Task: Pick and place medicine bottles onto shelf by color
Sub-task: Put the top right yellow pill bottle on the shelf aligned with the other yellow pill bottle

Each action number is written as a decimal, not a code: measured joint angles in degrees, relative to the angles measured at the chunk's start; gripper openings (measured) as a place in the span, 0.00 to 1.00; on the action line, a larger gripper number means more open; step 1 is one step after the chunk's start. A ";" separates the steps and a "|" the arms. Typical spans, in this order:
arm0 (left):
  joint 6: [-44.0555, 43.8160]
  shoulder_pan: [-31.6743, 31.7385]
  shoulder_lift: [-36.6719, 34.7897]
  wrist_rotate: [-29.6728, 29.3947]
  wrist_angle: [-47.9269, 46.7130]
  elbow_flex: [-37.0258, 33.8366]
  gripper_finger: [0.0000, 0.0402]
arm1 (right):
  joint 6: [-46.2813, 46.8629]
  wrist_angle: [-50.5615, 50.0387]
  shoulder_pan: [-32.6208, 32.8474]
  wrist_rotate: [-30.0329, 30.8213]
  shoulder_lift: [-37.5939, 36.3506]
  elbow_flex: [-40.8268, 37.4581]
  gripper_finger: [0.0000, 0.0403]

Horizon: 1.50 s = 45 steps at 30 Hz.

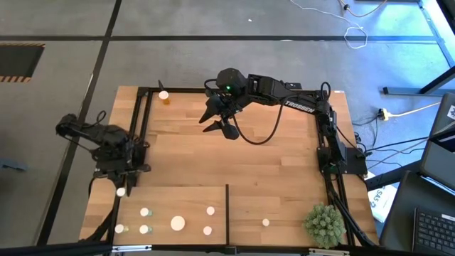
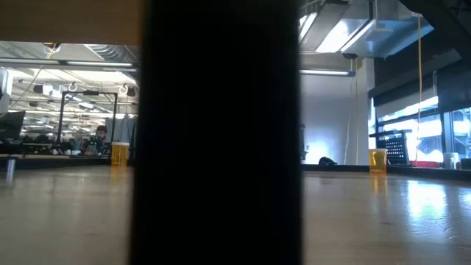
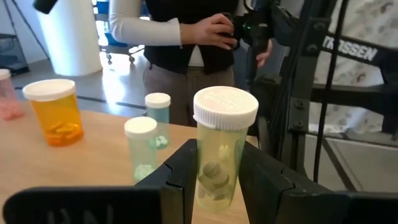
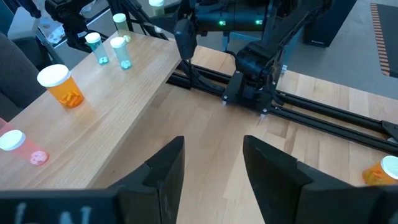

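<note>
My left gripper [image 3: 214, 186] is at the table's left, by the far edge of the pale shelf [image 1: 284, 206], shut on a yellowish medicine bottle [image 3: 221, 155] with a white cap. Several more bottles stand on their bases on the shelf left of its dark divider [image 1: 227, 213], among them a wide orange one [image 3: 56, 112] and two greenish ones [image 3: 142, 149]. One bottle [image 1: 266, 222] stands right of the divider. An orange bottle [image 1: 164, 96] stands alone at the table's far edge. My right gripper [image 1: 220, 124] hangs open over the far middle of the table, holding nothing. My left gripper pinches the yellowish bottle's body [image 3: 205, 180] between its two fingers, below the cap. The fingers [image 3: 183, 174] lie level and come from the table's far side. The bottle stands upright in the hold. The fingers hide its base, so I cannot tell whether it rests on the shelf.
A spiky green plant ball [image 1: 325, 224] sits at the near right corner. A person [image 3: 186, 37] stands beyond the shelf. Black frame rails [image 1: 142, 128] run along the table's sides. In the low view the dark divider [image 2: 217, 132] blocks the middle.
</note>
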 joint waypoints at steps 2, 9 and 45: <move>1.61 -1.19 0.16 -0.66 -0.27 0.00 0.23 | 0.00 0.00 -0.01 0.00 0.01 0.00 0.41; 1.88 -6.60 1.60 -6.89 -0.28 0.00 0.23 | 0.02 0.02 0.00 0.00 0.02 -0.01 0.41; 2.86 -33.02 15.41 -36.10 5.90 -0.04 0.23 | 0.00 0.00 -0.01 0.00 0.02 -0.02 0.41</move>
